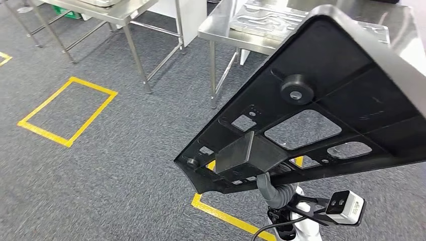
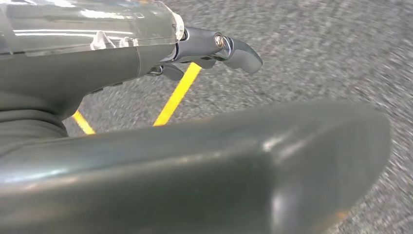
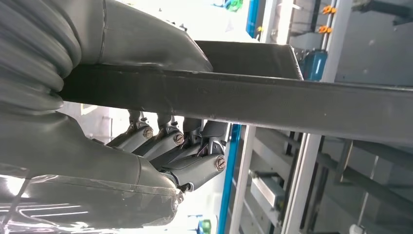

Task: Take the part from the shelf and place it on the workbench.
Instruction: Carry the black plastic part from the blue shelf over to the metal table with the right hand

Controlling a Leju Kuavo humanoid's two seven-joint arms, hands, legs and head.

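A large black plastic part with ribs and cut-outs fills the right of the head view, tilted up so that its underside faces me. My right hand grips its edge, thumb on one side and fingers curled against the other. The ribbed wrist cover of that arm shows under the part's lower corner. My left hand hangs over grey carpet and holds nothing, its fingers apart from the thumb. A steel workbench stands ahead beyond the part.
A grey moulded panel lies on the workbench. A second steel table stands at the back left. Yellow tape squares mark the carpet, with another tape line near my feet. Metal racking shows behind the part in the right wrist view.
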